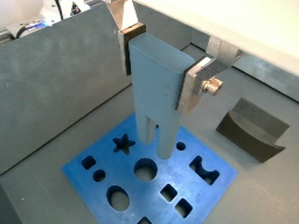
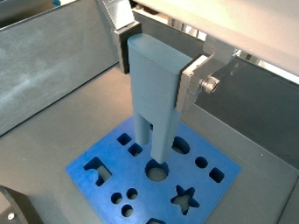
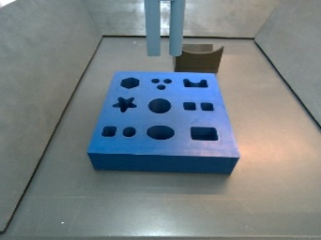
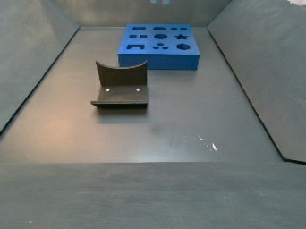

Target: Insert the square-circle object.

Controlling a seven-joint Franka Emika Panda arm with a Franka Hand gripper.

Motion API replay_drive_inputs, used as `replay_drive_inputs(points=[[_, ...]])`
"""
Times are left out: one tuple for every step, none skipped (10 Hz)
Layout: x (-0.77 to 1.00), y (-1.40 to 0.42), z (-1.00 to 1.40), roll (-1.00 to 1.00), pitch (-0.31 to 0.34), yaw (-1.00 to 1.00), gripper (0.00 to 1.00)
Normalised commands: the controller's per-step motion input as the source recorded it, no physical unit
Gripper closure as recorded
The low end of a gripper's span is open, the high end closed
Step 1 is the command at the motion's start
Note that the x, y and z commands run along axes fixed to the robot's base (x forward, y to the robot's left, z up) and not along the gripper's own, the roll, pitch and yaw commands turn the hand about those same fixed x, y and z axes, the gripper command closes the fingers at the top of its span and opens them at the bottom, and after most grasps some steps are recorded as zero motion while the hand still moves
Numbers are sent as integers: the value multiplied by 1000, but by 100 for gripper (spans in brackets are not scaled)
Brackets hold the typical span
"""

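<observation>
My gripper [image 1: 163,63] is shut on the square-circle object [image 1: 158,105], a tall grey-blue bar that ends in two legs. It shows in both wrist views, with the gripper [image 2: 160,66] gripping the bar's [image 2: 156,114] upper end between silver fingers [image 1: 197,83]. The bar hangs upright over the blue board [image 1: 105,166] with shaped holes, its legs above the board near the round hole. In a side view only the two legs [image 3: 153,28] show, hovering above the far part of the board [image 3: 163,161]. No small olive-brown block shows apart from the fixture.
The dark fixture [image 4: 120,85] with a scooped top edge stands on the grey floor apart from the board [image 4: 180,59]. It also shows in the other views [image 1: 251,131] [image 2: 10,210] [image 3: 198,59]. Grey walls enclose the floor on all sides.
</observation>
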Motion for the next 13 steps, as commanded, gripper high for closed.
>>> replay_drive_inputs(points=[[-723,-400,-251,0,-213,0,100],[-717,-731,-457,74,-166,134,100],[-563,-923,-626,93,-76,77,100],[-449,-831,-986,161,-77,66,100],[-206,-714,-1000,186,-43,0,100],[-120,-589,-1000,171,0,0,100],[0,-86,-571,54,0,0,100],[-43,0,-483,77,0,0,100],[-51,29,-540,66,0,0,100],[-146,34,-509,27,0,0,100],[-117,23,-411,0,0,0,100],[-89,71,-403,-3,0,0,100],[-14,0,-534,-63,0,0,100]])
